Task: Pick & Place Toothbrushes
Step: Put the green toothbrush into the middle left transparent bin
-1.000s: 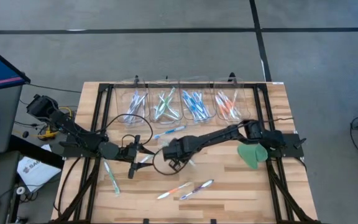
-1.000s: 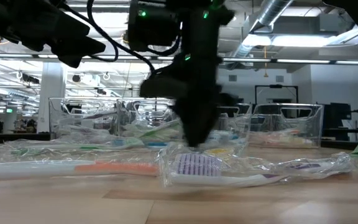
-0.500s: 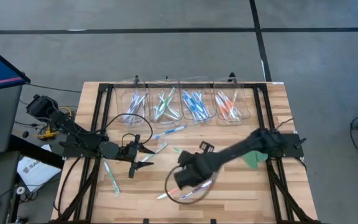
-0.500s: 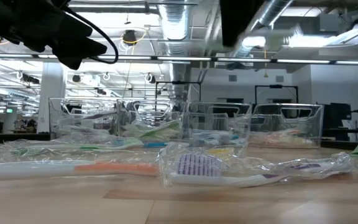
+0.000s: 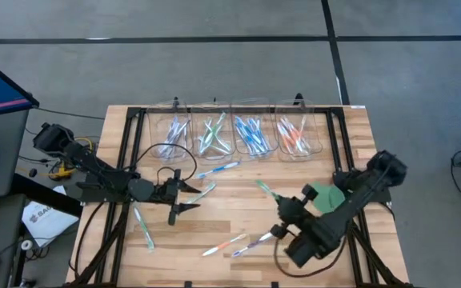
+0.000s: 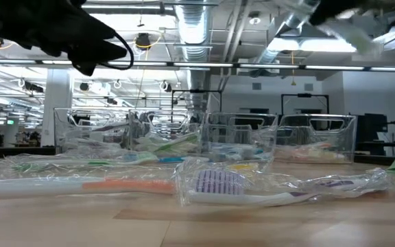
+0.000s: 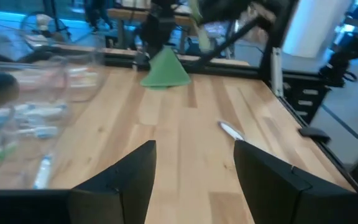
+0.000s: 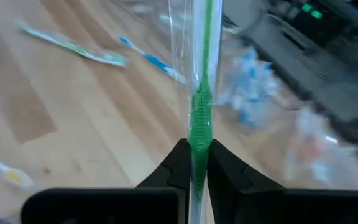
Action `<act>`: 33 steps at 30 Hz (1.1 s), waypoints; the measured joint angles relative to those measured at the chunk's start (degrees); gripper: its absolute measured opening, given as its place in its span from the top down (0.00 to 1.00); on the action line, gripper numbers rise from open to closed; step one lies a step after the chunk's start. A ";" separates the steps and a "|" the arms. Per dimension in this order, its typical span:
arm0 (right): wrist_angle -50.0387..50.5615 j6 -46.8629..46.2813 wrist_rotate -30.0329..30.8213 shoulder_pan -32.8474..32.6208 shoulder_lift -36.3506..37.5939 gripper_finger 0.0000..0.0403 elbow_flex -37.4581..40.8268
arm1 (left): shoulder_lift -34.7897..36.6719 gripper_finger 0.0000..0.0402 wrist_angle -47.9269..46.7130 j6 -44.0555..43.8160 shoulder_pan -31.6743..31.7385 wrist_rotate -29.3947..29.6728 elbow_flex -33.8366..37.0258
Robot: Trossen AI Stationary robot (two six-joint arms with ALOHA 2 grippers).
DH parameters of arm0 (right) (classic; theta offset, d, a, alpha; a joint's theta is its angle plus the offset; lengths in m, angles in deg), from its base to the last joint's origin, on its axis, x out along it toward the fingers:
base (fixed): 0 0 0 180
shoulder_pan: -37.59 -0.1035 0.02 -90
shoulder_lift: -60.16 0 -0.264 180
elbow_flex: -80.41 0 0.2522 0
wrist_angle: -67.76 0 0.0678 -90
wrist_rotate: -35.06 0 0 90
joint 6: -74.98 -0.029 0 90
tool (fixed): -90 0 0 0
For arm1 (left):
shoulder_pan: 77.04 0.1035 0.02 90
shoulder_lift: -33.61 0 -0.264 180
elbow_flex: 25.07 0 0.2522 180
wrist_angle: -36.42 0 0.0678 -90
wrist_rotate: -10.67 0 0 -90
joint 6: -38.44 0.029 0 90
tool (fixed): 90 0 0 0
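Note:
My right gripper (image 5: 281,204) hangs above the table's near right part, shut on a green toothbrush (image 5: 262,189) in a clear wrapper. My left gripper (image 5: 187,198) stands open with nothing between its fingers, left of the table's middle. Loose wrapped toothbrushes lie flat on the wood: a blue one (image 5: 218,168), a green one (image 5: 202,192), an orange one (image 5: 224,244), a purple one (image 5: 254,242) and one (image 5: 142,228) by the left arm. In the low view the purple one (image 6: 252,191) and the orange one (image 6: 81,184) lie closest. My right gripper pinches the green toothbrush's handle (image 8: 199,127) between its two fingers, through the clear wrapper. The brush runs straight on from the fingertips, in line with the fingers. It is lifted clear of the table and slants over it.
Several clear bins (image 5: 232,138) with sorted toothbrushes stand in a row at the far edge. A green cone stands at the right, beside my right arm. Black rails run along the table's left and right sides (image 5: 126,160).
My right gripper has risen from the table's middle with the green toothbrush and swung toward the near right, turning as it went. The brush is now lifted clear of the table. My left gripper has kept still and open.

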 joint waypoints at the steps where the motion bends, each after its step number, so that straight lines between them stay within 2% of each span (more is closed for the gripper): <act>1: -4.84 0.13 1.65 -0.48 1.48 0.95 4.20 | 0.00 0.48 0.27 0.02 0.65 0.05 0.00; 4: -23.02 4.66 5.37 -0.99 5.73 0.95 16.10 | 0.00 0.48 1.52 0.02 2.41 0.07 0.00; 8: -51.30 25.27 6.40 1.39 8.63 0.95 28.64 | 0.00 0.48 1.80 2.40 3.79 -0.77 0.00; 13: -89.83 46.95 -1.07 4.94 9.13 0.95 38.40 | -0.03 0.48 3.54 5.18 5.00 -7.74 0.00; 16: -107.68 60.76 -10.10 5.62 6.78 0.95 39.50 | -0.53 0.48 6.98 5.54 5.33 -11.29 0.00; 18: -113.31 67.37 -14.11 5.78 6.59 0.95 39.13 | -1.24 0.48 10.24 6.58 5.32 -12.54 0.00; 20: -115.27 69.42 -17.15 6.66 6.59 0.95 37.98 | -2.47 0.48 13.20 7.07 5.32 -13.34 0.00; 26: -113.55 69.61 -18.72 7.56 6.59 0.95 36.96 | -10.09 0.48 22.29 6.93 5.30 -16.80 0.00; 33: -115.86 65.57 -18.51 10.98 4.41 0.95 36.90 | -20.10 0.48 38.69 8.74 5.30 -17.46 -0.97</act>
